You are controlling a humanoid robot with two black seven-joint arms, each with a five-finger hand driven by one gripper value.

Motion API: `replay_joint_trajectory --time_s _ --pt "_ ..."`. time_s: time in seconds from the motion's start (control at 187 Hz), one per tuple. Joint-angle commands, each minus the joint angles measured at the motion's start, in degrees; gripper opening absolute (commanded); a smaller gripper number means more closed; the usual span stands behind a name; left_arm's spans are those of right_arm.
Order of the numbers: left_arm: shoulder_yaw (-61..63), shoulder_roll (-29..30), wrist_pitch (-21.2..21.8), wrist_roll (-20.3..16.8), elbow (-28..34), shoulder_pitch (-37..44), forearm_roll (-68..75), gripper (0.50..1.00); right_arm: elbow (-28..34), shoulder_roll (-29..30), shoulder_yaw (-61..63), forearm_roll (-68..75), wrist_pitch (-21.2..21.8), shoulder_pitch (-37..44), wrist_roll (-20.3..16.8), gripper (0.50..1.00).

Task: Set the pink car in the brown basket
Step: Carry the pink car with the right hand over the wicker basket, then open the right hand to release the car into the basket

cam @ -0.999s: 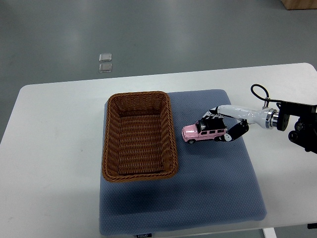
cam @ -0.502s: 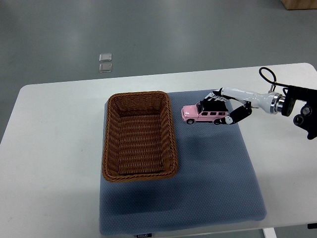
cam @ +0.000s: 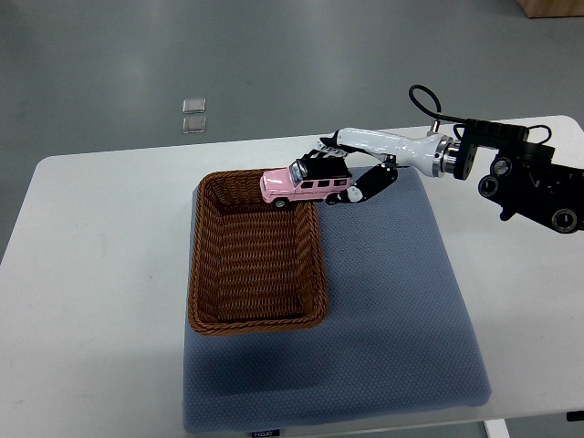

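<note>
Top view, 1 camera. Right hand [cam: 351,173] comes in from the right edge, arm extended leftward across the far part of the table [cam: 100,255]. Its fingers [cam: 365,187] are clenched around the rear of the car [cam: 306,185], white thumb-side link over the roof, black-tipped fingers at the back end. Car is pink with a dark roof, roughly level, nose pointing left. It is held in the air over the far right corner of the basket [cam: 205,265], front end above the rim and the interior, rear end outside the basket over the mat [cam: 401,310]. Cannot tell whether the wheels touch the rim; the car looks clear of it. Basket is brown wicker, rectangular, long axis running away from the robot, sitting on the left part of the blue-grey mat; nothing lies inside it. Mat lies on the white table. A black cable loop [cam: 422,97] rises from the wrist, and the black forearm housing [cam: 529,178] sits over the table's right edge. 2 small clear squares [cam: 193,116] lie on the grey floor beyond the table.
</note>
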Motion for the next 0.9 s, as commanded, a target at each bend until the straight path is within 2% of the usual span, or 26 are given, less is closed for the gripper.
replay_joint_trajectory --time_s 0.0,0.257,0.465,0.657,0.721,0.764,0.77,0.775,0.78,0.786,0.791,0.796,0.802,0.807,0.812,0.818,0.823,0.828,0.834,0.892 --pt "0.0 0.0 0.05 0.0 0.0 0.0 0.0 1.0 -0.2 2.55 -0.45 -1.23 0.11 1.95 -0.85 0.5" --pt "0.0 0.0 -0.03 0.0 0.0 0.0 0.0 1.0 -3.1 10.02 -7.3 -4.83 -0.85 5.29 -2.16 0.5" --pt "0.0 0.0 -0.03 0.0 0.0 0.0 0.0 1.0 -7.23 14.59 -8.36 -7.91 -1.91 4.85 -2.52 0.5" --pt "0.0 0.0 -0.03 0.0 0.0 0.0 0.0 1.0 -9.08 16.17 -10.12 -8.26 -2.44 4.58 -2.52 0.513" --pt "0.0 0.0 0.06 0.0 0.0 0.0 0.0 1.0 -9.16 16.35 -10.38 -8.26 -2.44 4.5 -2.52 0.552" --pt "0.0 0.0 -0.03 0.0 0.0 0.0 0.0 1.0 -9.16 16.43 -10.38 -8.26 -2.35 4.41 -2.6 0.623" --pt "0.0 0.0 -0.03 0.0 0.0 0.0 0.0 1.0 -9.16 16.35 -10.38 -8.26 -2.35 4.41 -2.6 0.651" --pt "0.0 0.0 -0.03 0.0 0.0 0.0 0.0 1.0 -9.16 16.35 -10.38 -8.26 -2.35 4.41 -2.6 0.652" --pt "0.0 0.0 -0.03 0.0 0.0 0.0 0.0 1.0 -9.16 16.35 -10.38 -8.17 -2.26 4.32 -2.6 0.692" --pt "0.0 0.0 -0.03 0.0 0.0 0.0 0.0 1.0 -9.16 16.35 -10.38 -8.17 -2.26 4.32 -2.6 0.693" --pt "0.0 0.0 -0.03 0.0 0.0 0.0 0.0 1.0 -9.16 16.35 -10.38 -8.17 -2.26 4.32 -2.6 0.743" --pt "0.0 0.0 -0.03 0.0 0.0 0.0 0.0 1.0 -9.16 16.35 -10.38 -8.17 -2.26 4.32 -2.6 0.744" --pt "0.0 0.0 0.05 0.0 0.0 0.0 0.0 1.0 -9.16 16.35 -10.38 -8.09 -2.26 4.23 -2.6 0.792" --pt "0.0 0.0 0.06 0.0 0.0 0.0 0.0 1.0 -9.16 16.35 -10.38 -8.09 -2.26 4.23 -2.6 0.793" --pt "0.0 0.0 0.06 0.0 0.0 0.0 0.0 1.0 -9.16 16.35 -10.38 -8.09 -2.26 4.06 -2.6 0.847" --pt "0.0 0.0 0.06 0.0 0.0 0.0 0.0 1.0 -9.16 16.35 -10.38 -8.09 -2.26 4.06 -2.6 0.848" --pt "0.0 0.0 -0.03 0.0 0.0 0.0 0.0 1.0 -9.16 16.35 -10.29 -8.0 -2.35 3.97 -2.69 0.89" --pt "0.0 0.0 -0.03 0.0 0.0 0.0 0.0 1.0 -9.16 16.35 -10.29 -8.0 -2.35 3.97 -2.69 0.891" --pt "0.0 0.0 -0.03 0.0 0.0 0.0 0.0 1.0 -9.16 16.35 -10.29 -7.82 -2.35 3.88 -2.69 0.913" --pt "0.0 0.0 -0.03 0.0 0.0 0.0 0.0 1.0 -9.08 16.35 -10.29 -7.56 -2.26 3.7 -2.69 0.917"
